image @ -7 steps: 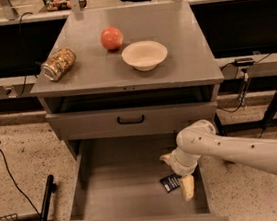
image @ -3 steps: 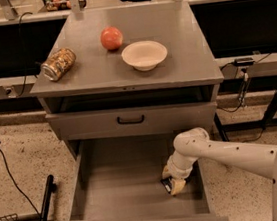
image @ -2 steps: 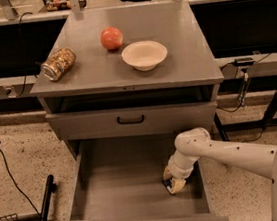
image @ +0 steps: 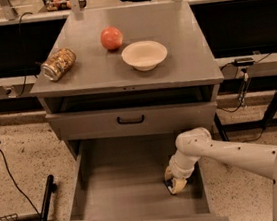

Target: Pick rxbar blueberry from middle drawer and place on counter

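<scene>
The rxbar blueberry (image: 168, 188) lies on the right side of the open middle drawer (image: 122, 185). The end effector (image: 177, 184) sits on top of it. I cannot tell if it is clamped on it. On the counter (image: 185, 41) are a bowl (image: 144, 55), an apple (image: 111, 37) and a tin can (image: 58, 64).

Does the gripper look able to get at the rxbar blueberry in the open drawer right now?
Likely yes. The middle drawer is pulled out and uncovered, and the gripper sits low inside it, directly on the rxbar blueberry, of which only a dark edge shows.
</scene>
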You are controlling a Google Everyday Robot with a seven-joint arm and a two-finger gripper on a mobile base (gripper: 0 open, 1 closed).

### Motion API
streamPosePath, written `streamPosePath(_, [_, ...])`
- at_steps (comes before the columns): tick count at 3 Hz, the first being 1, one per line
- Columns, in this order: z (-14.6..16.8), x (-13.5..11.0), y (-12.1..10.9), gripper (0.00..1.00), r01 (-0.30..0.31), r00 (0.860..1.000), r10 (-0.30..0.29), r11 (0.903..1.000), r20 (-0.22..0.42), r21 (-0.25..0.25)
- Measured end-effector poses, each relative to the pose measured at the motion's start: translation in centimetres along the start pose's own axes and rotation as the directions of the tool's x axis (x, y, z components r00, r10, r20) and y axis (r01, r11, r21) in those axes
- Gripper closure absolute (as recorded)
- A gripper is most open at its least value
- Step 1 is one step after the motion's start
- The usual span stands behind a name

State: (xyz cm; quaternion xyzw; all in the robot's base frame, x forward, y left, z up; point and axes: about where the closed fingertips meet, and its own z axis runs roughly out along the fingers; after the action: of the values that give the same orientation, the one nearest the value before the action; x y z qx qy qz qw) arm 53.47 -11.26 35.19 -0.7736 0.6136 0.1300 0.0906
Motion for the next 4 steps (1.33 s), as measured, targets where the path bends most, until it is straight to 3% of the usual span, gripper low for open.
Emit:
streamPosePath(1, [-3.8,-1.5,-0.4,1.0,-0.007,0.997,-0.002,0.9935,0.082,0.114])
streamPosePath(2, [-13.1,-5.3,-2.2,1.0,-0.017,0.966,-0.068,0.945,0.249,0.327])
streamPosePath(3, [-23.2,-7.0,-2.0,1.0,-0.062,0.891,-0.169,0.8736,0.421,0.483])
streamPosePath(4, [-37.5,-9.0,1.3,1.0,-0.104,0.782,-0.346,0.7476,0.518,0.656])
